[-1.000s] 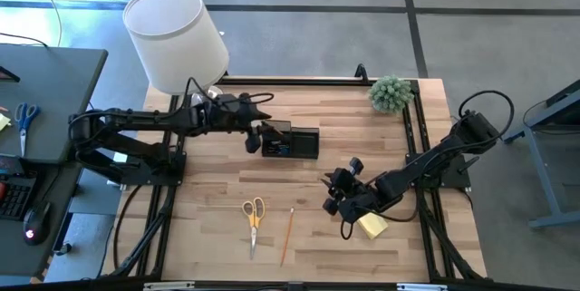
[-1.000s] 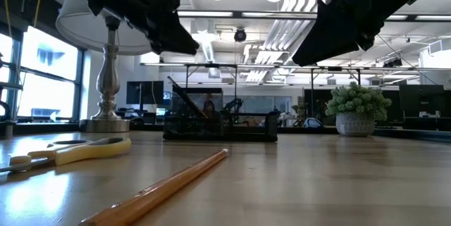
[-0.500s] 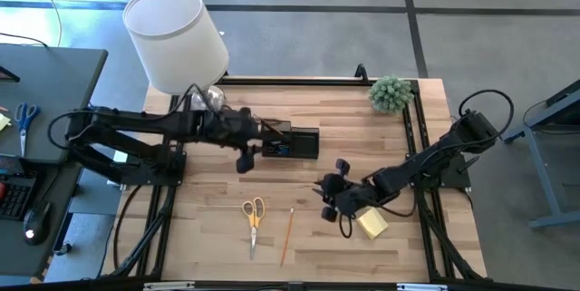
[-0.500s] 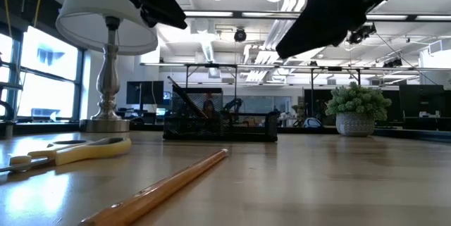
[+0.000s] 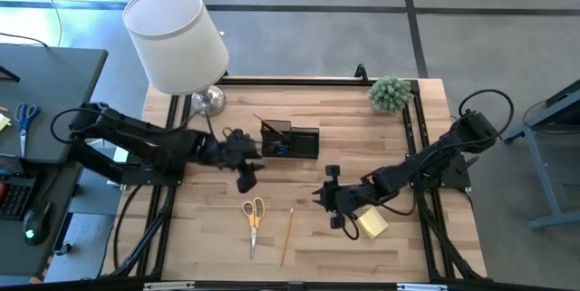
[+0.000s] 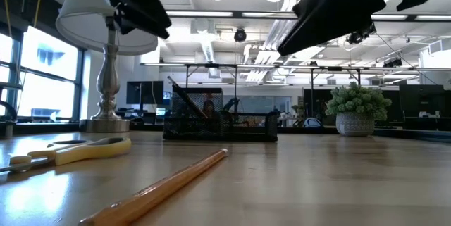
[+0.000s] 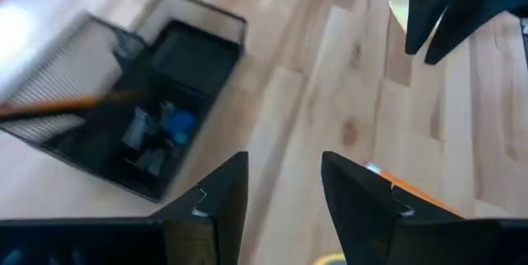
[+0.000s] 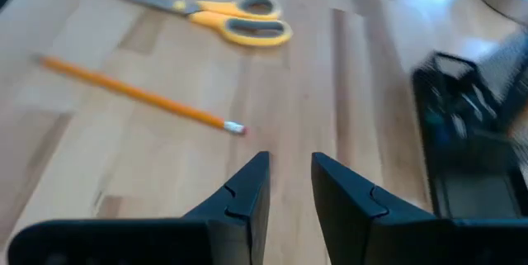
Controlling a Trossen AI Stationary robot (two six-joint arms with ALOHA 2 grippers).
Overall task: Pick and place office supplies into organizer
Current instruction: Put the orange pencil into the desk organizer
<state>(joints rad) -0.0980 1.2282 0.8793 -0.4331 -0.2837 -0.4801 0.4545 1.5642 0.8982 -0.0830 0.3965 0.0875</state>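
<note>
While both claws hang apart and empty, the scissors (image 5: 254, 212) and pencil (image 5: 286, 234) lie near, the organizer (image 5: 290, 140) farther. I think the left gripper (image 5: 246, 179) must drop onto the scissors; right gripper (image 5: 330, 198) waits.

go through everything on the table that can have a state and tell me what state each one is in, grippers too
Black mesh desk organizer: upright, pencil and small items inside.
Yellow-handled scissors: flat on the wood, untouched.
Wooden pencil: flat, beside the scissors.
Yellow sticky-note pad: flat, under the right arm.
Left gripper: open, empty.
Right gripper: open, empty.
</note>
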